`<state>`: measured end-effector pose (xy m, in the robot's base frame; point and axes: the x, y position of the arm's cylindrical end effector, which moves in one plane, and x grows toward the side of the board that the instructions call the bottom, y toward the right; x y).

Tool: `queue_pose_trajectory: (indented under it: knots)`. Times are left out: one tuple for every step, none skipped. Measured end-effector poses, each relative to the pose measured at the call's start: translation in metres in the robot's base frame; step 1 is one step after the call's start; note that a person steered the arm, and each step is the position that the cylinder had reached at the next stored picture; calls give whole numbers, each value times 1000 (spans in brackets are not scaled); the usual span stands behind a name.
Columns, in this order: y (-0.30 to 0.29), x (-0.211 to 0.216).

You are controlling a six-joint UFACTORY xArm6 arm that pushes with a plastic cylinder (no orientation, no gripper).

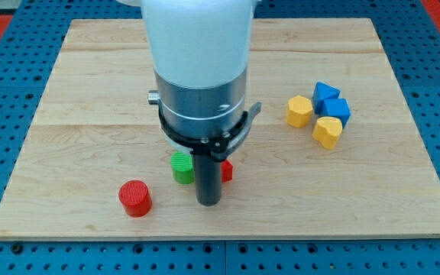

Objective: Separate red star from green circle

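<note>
The green circle (182,167) is a short green cylinder low on the board, left of centre. The red star (226,170) is mostly hidden behind my rod; only its right edge shows, so its shape cannot be made out. My tip (208,202) rests on the board between the two, slightly below them, close to both blocks. The arm's white and metal body covers the board above.
A red cylinder (135,198) stands at the lower left. On the right, two blue blocks (331,104) and two yellow blocks (299,111) (328,131) sit in a tight cluster. The wooden board (90,92) lies on a blue pegboard.
</note>
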<state>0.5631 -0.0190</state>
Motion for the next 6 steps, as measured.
queue_pose_trajectory:
  knots:
    - [4,-25]
    - [5,-50]
    - [4,-68]
    - [-6,-78]
    - [-7,-96]
    - [-14,-113]
